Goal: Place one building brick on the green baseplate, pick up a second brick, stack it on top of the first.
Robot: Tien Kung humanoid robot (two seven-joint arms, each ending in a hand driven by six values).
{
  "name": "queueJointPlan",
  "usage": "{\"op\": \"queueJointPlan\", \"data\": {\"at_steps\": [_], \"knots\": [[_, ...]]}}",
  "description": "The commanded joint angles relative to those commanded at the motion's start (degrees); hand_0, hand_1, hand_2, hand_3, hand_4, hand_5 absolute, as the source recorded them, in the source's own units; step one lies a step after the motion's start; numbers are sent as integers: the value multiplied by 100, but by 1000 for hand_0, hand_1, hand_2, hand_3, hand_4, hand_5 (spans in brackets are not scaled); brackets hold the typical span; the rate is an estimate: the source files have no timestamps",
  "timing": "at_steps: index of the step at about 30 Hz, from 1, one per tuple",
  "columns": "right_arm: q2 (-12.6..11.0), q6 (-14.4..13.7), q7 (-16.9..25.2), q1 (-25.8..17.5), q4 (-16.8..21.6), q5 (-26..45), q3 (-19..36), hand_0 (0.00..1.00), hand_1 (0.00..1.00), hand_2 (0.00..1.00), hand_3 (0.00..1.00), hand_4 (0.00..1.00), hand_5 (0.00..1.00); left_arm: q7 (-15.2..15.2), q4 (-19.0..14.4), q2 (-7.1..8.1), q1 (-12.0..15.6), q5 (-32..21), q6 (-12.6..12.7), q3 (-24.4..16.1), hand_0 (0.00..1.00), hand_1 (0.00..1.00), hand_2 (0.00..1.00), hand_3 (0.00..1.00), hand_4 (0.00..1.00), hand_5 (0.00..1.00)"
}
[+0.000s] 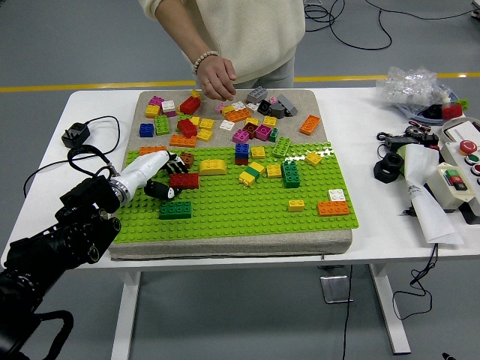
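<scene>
The left robot hand [161, 174] reaches over the left edge of the green baseplate [240, 204], its fingers curled around the left end of a red brick [184, 180] that lies flat on the studs. A dark green brick [175, 210] sits just in front of it, apart from the fingers. Across the counter [390, 217], a person's hand [216, 79] hovers over the loose bricks [225, 120] on the grey mat.

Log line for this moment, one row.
left hand: at red brick on green baseplate, grip unclear | right arm: out of view | person's hand: over loose bricks
</scene>
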Motion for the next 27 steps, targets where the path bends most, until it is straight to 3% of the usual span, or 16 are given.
{"op": "queueJointPlan", "data": {"at_steps": [27], "knots": [[-16,-2,39,-13,0,-14,72,790,735,781,746,920,639,65,-591,208,149,116,-226,-520,620,546,500,477,529,2]]}}
